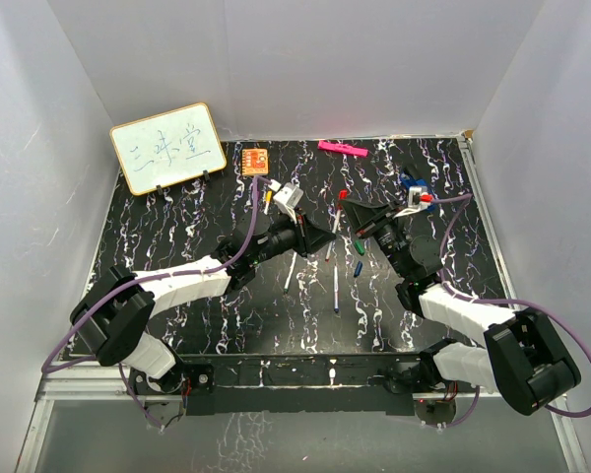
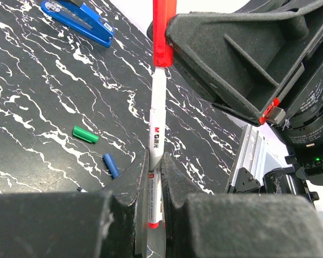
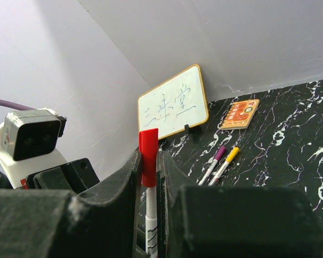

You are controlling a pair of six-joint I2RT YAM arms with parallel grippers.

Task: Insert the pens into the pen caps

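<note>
A white pen (image 2: 157,123) with a red end is held between both arms above the table. My left gripper (image 2: 155,177) is shut on its lower end. The other end sits in the red pen cap (image 3: 148,156), and my right gripper (image 3: 149,161) is shut on that cap. From above, the two grippers (image 1: 325,239) (image 1: 355,212) meet mid-table with the red cap (image 1: 343,195) sticking out. Two loose pens (image 1: 292,271) (image 1: 336,286) lie near them. A green cap (image 2: 85,134) and a blue cap (image 2: 111,165) lie on the table. A purple-capped pen (image 3: 213,161) and a yellow-capped pen (image 3: 226,160) lie side by side.
A small whiteboard (image 1: 167,148) stands at the back left, with an orange card (image 1: 255,160) beside it. A thick pink marker (image 1: 341,149) lies at the back wall. A blue clip-like object (image 2: 78,15) sits at the back right. White walls enclose the black marbled table (image 1: 177,227).
</note>
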